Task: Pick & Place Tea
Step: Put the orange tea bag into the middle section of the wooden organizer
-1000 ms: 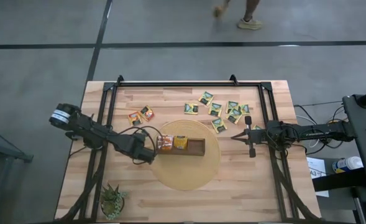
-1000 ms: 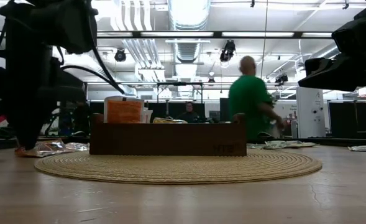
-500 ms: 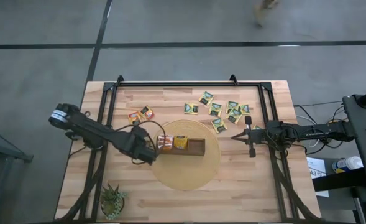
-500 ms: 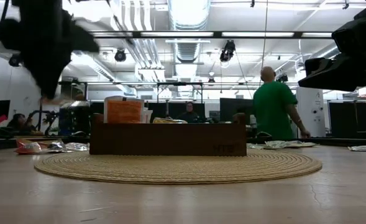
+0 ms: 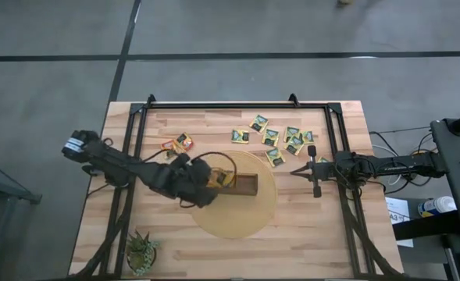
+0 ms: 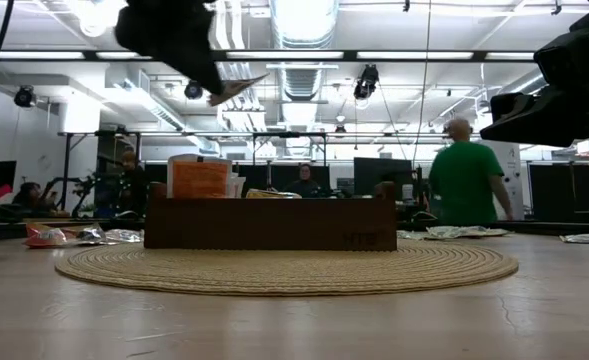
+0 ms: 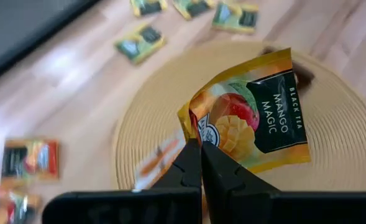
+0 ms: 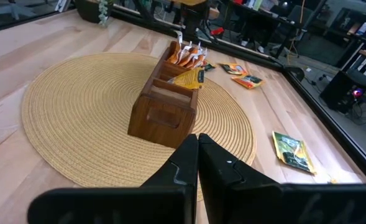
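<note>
Wooden worktop (image 5: 214,250) beneath us, we hold our left tool (image 7: 200,146) pinched on an orange mango tea sachet (image 7: 251,115), raised above the wooden box (image 5: 241,183) on the round woven mat (image 5: 237,222). We judge this the carry step; next calls for lowering it into the compartment that already holds a yellow sachet and letting go. Our right tool (image 5: 295,172), pressed together, waits beside the mat.
</note>
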